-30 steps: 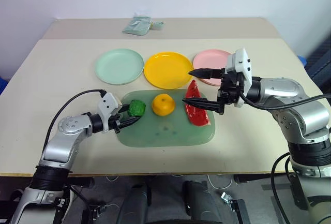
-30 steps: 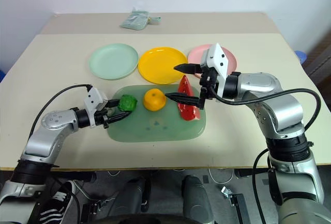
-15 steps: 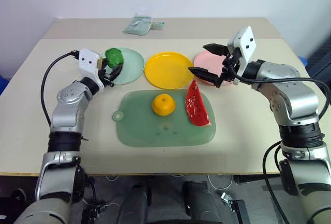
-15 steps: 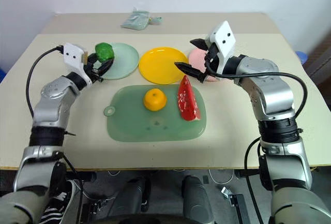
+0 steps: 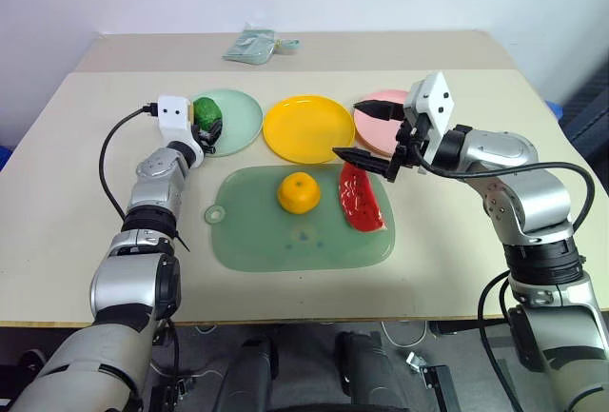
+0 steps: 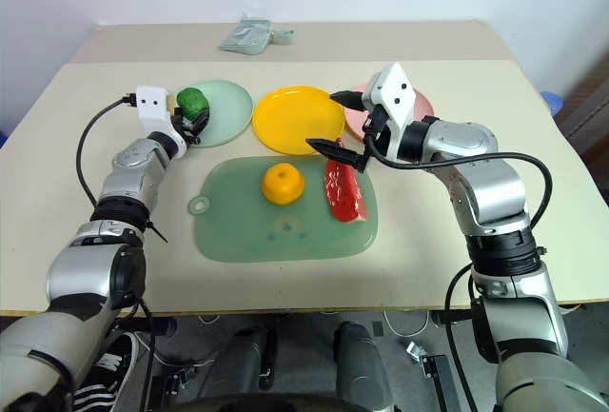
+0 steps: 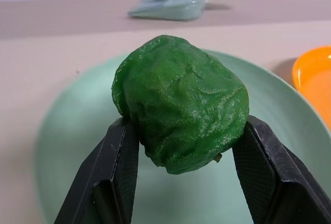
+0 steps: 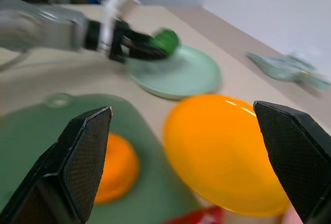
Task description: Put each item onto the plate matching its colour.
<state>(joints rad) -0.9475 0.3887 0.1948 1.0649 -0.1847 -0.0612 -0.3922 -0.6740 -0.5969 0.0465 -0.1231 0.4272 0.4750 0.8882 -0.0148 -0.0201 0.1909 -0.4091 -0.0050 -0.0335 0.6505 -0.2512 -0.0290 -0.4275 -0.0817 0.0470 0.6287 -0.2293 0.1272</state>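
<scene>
Beige table, far-left plate zone — left gripper (image 7: 181,182) clamps bumpy green ball (image 7: 180,102) above mint plate (image 5: 240,122), right gripper (image 5: 366,131) gaping, empty, over watermelon wedge (image 5: 362,198) — risk: ball rolling off the rim once released.

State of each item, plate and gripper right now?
green ball: between the left gripper's fingers, over the mint plate
left gripper: fingers at the ball's sides
right gripper: open, empty
orange fruit: on green mat
watermelon wedge: on mat
yellow plate: empty
pink plate: empty
</scene>
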